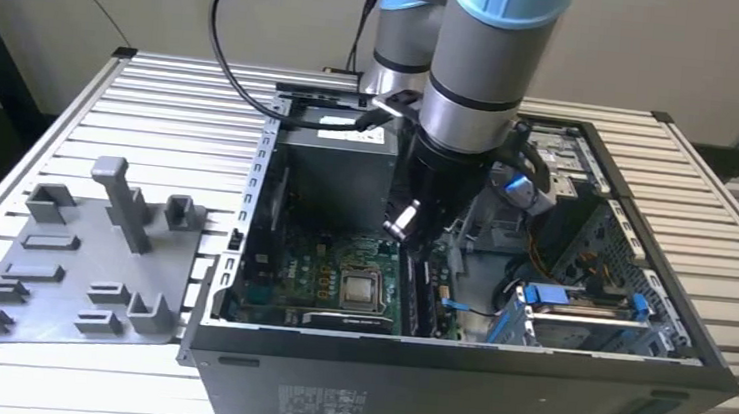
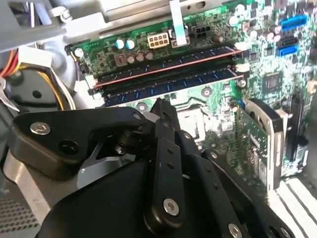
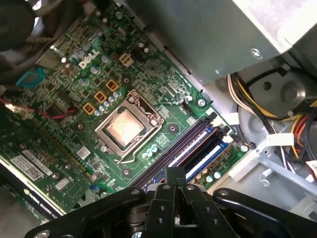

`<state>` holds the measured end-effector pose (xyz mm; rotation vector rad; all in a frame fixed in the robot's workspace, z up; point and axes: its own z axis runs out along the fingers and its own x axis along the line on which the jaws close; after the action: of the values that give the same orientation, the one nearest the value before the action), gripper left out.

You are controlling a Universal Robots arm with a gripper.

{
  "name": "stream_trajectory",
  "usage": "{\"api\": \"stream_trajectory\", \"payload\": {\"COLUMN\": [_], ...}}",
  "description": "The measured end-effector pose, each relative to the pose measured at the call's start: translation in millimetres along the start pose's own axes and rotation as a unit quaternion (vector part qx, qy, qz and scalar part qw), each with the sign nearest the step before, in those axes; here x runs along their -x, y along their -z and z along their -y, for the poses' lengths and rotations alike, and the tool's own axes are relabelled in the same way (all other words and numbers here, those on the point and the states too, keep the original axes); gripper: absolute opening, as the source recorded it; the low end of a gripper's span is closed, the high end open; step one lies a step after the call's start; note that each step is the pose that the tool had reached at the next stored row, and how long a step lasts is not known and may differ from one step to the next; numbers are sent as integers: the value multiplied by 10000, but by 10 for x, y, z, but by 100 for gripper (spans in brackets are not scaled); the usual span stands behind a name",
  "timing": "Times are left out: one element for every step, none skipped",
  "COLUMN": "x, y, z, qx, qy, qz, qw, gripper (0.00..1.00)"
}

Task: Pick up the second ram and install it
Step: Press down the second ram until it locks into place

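Inside the open case, the claw hangs low over the board. In both wrist views its black fingers are pressed together into one narrow tip, and nothing shows between them. The tip sits just above the memory slots, at their side nearest the socket.

Two long dark strips lie side by side in those slots. The one nearer the tip, along the blue slot, looks like the second ram. It lies flat along its slot and is not in the claw. I cannot tell whether it is pressed fully home. The other strip runs beside it, with a thin reddish line along its length.

Beyond the slots, a bundle of coloured wires curls past a grey metal box.

At the exterior view's left, the grey holder tray lies on the slatted table, just beside the case, with its posts upright. The arm comes down into the case from above.
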<state>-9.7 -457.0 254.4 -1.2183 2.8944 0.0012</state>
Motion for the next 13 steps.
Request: {"api": "stream_trajectory", "payload": {"x": [0,0,0,0,0,0,0,0,0,0,0,0,0], "y": [0,0,0,-1,-1,-2,-2,-2,-1,-1,-2,-2,-3], "z": [0,0,0,0,0,-1,0,0,0,0,0,0,0], "qx": [-1,-1,-2,-4,-7,-13,-20,-26,-30,-32,-33,-33,-33], "qy": [88,173,257,339,411,479,549,620,699,783,869,955,1042], "qz": [0,1,2,4,8,15,21,26,29,31,32,32,32], "qw": [10000,9998,9997,9994,9992,9989,9985,9981,9975,9969,9962,9954,9945], "gripper": [11,11,11,11,11,11,11,11,11,11,11,11,11]}}
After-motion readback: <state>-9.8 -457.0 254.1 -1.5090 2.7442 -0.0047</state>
